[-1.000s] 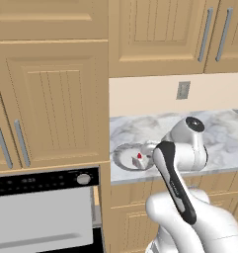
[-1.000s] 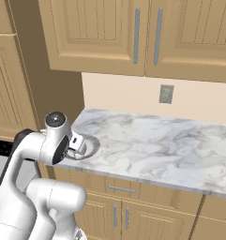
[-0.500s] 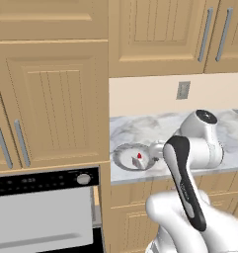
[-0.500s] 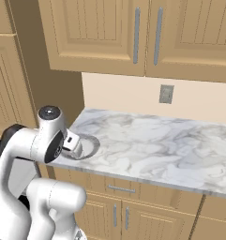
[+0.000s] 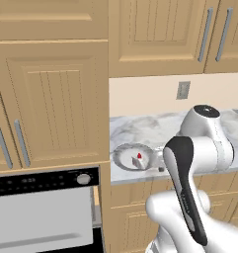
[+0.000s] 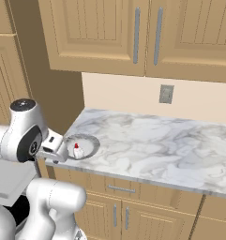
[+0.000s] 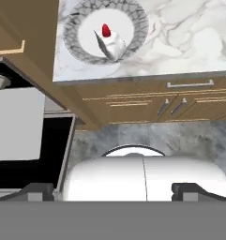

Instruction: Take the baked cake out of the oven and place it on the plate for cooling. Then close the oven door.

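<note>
The baked cake, a small pale wedge with a red top, lies on the plate at the left end of the marble counter. It also shows as cake on plate, and as cake on plate. My gripper hangs open and empty in front of the counter edge, drawn back from the plate, its fingertips wide apart. The oven sits left of the counter. Its oven door is open with the grey inner face showing, also seen as door and door.
A marble counter stretches right of the plate, with drawers and cabinet doors under it. Wooden wall cabinets hang above, and a tall cabinet stands over the oven. A wall outlet is on the backsplash.
The hand has pulled back from over the plate toward the counter's front edge, and the arm's elbow has swung right. The cake stays on the plate. The jaws remain open.
</note>
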